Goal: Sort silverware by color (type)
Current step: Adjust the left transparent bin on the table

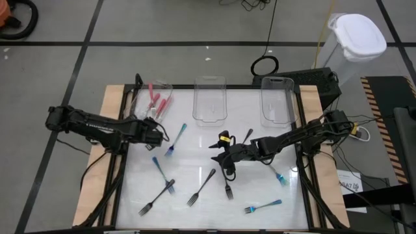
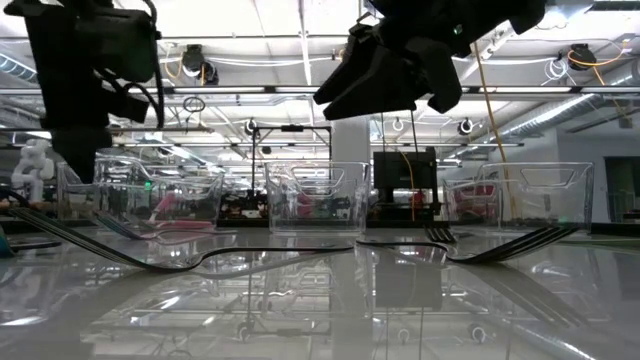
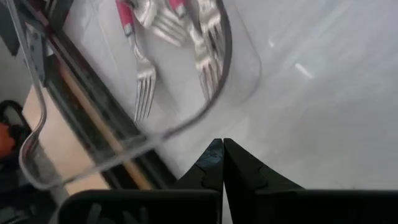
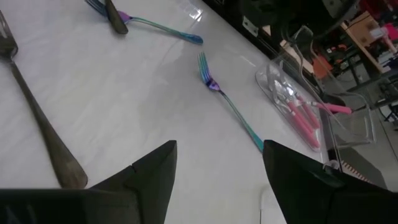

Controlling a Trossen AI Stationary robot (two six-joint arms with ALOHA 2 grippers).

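Several slim forks lie flat on the white table: blue ones and black ones. Pink-handled forks lie in the clear left tray. My left gripper is shut and hovers just near of that tray. My right gripper is open above the table's middle, raised off the surface. A blue fork lies ahead of it and a black fork to its side.
Two more clear trays stand at the table's far edge. A black fork lies beside the right arm. A dark frame runs along the table's sides. Open table surface lies between the two grippers.
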